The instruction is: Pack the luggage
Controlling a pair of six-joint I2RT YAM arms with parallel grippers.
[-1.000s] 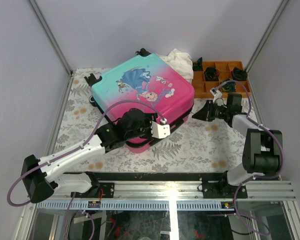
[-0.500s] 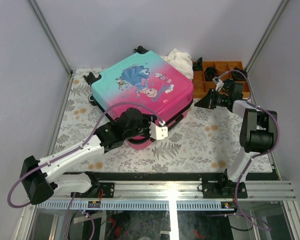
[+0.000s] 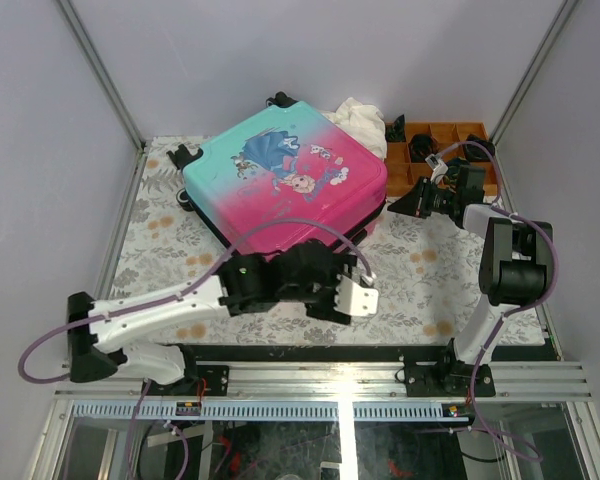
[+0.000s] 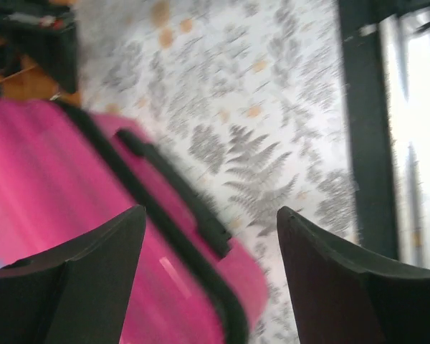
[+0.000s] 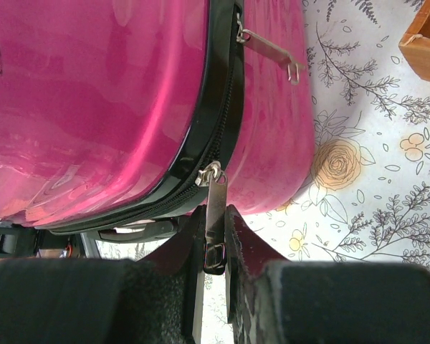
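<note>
1. One table [image 3: 420,290], covered in a fern-and-flower print, carries everything.
2. The luggage [image 3: 285,175] lies flat and closed in the middle of the table, a little toward 12 o'clock. Its princess print faces up. The teal end points to about 10 o'clock and the pink end to about 5 o'clock.
3. The left arm reaches in from 7 o'clock. The left gripper [image 4: 209,215] hovers just beside the case's pink near edge, at 6 o'clock. Its fingers are spread wide with nothing between them. Its wrist view is blurred, but a black handle [image 4: 175,193] shows on the pink side.
4. The right arm stands at 4 o'clock. The right gripper [image 5: 215,215] is at the case's 3 o'clock corner, pinched tight on a metal zipper pull [image 5: 216,197] that hangs from the black zip line.
5. An orange tray [image 3: 450,150] sits at 1 o'clock, just beyond the right gripper. Some compartments hold dark pieces too small to make out.
6. A white cloth [image 3: 358,115] is bunched at 12 o'clock, against the case's far edge.
7. A second pull [image 5: 269,50] sticks out farther along the same zip.
</note>
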